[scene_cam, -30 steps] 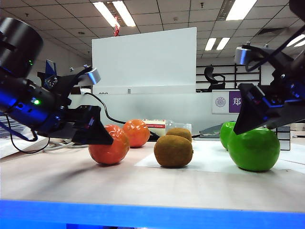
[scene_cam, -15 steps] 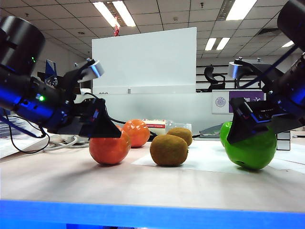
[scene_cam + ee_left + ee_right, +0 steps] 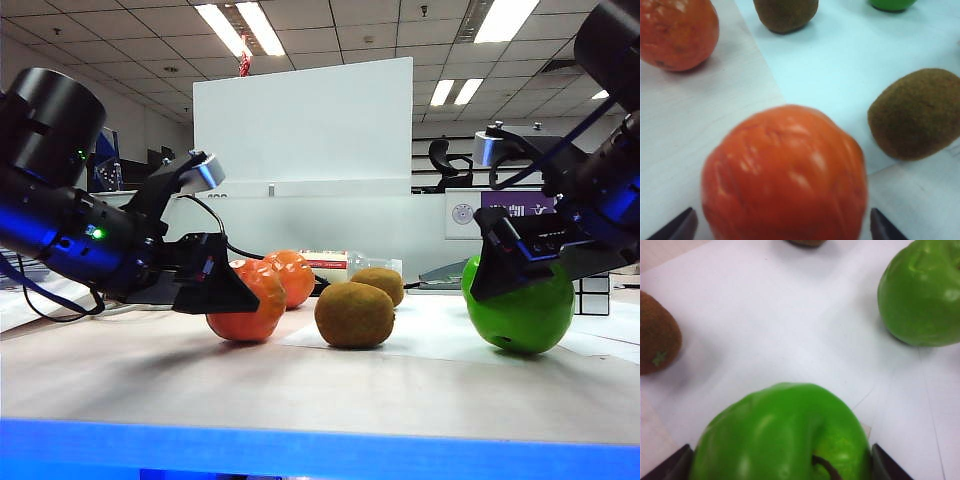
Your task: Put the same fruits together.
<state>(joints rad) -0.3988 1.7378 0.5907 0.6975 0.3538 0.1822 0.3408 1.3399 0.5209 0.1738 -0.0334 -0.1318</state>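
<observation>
1. Pincers first: left pincer (image 3: 222,290) is sitting low on the table (image 3: 300,385) at abt 9 o'clock of the exterior view, fingers spread wide w/ the near orange ball (image 3: 247,300) between them; in the left wrist view both fingertips (image 3: 677,227) are showing either side of that ball (image 3: 785,175), not squeezing it.
2. Right pincer (image 3: 500,270) is sitting at abt 3 o'clock, also spread apart, straddling the near green apple (image 3: 520,305); the right wrist view is showing the apple (image 3: 782,435) between both tips, stem side up.
3. Why so: judging by the task, each arm is lining up on the outlying fruit of a pair to bring it by its twin.
4. Fruits: far orange ball (image 3: 290,275) is lying just behind the near one; near kiwi (image 3: 354,314) & far kiwi (image 3: 378,284) are resting at centre on the white sheet (image 3: 440,335); 2nd apple (image 3: 920,295) is lying near the first.
5. Looks: balls glossy, ridged orange-red; kiwis matte brown fuzz; apples shiny bright green.
</observation>
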